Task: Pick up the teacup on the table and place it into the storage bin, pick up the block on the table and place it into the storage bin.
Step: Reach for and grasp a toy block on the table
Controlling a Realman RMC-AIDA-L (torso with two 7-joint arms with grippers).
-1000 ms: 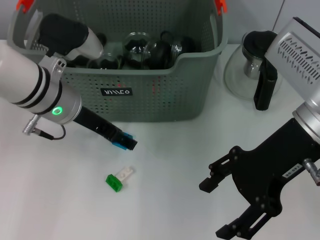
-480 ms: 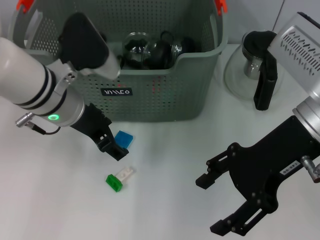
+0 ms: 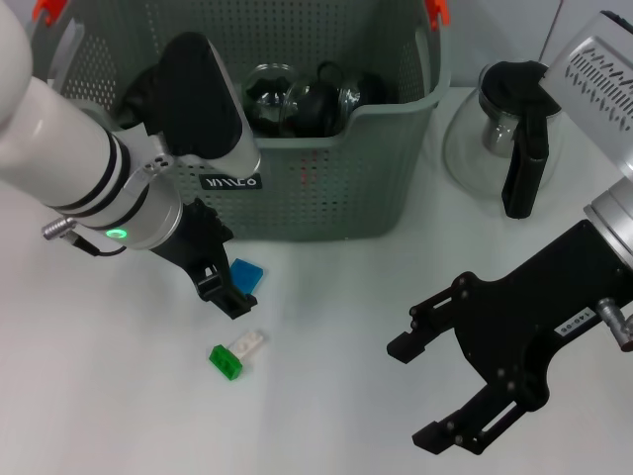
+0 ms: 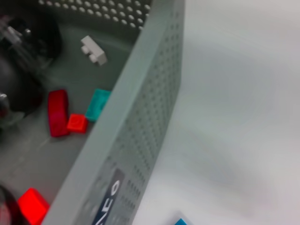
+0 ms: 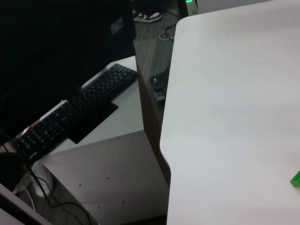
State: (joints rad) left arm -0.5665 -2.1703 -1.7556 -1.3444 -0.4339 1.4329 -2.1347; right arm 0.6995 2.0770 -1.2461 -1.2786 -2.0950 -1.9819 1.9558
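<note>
The grey-green storage bin stands at the back of the table. It holds clear and dark glassware; I cannot single out the teacup there. A flat blue block lies on the table just in front of the bin. My left gripper hangs right beside it, open and holding nothing. A green-and-white block lies a little nearer. My right gripper is open over the table's near right. In the left wrist view, red blocks, a teal one and a white one lie inside the bin.
A glass carafe with a black handle stands right of the bin. In the right wrist view the table edge drops to a lower desk with a keyboard; the green block peeks in at the border.
A second ago my left gripper was open above the blue block on the table. The block has not moved; the gripper has swung left of it. The right gripper shifted slightly left.
</note>
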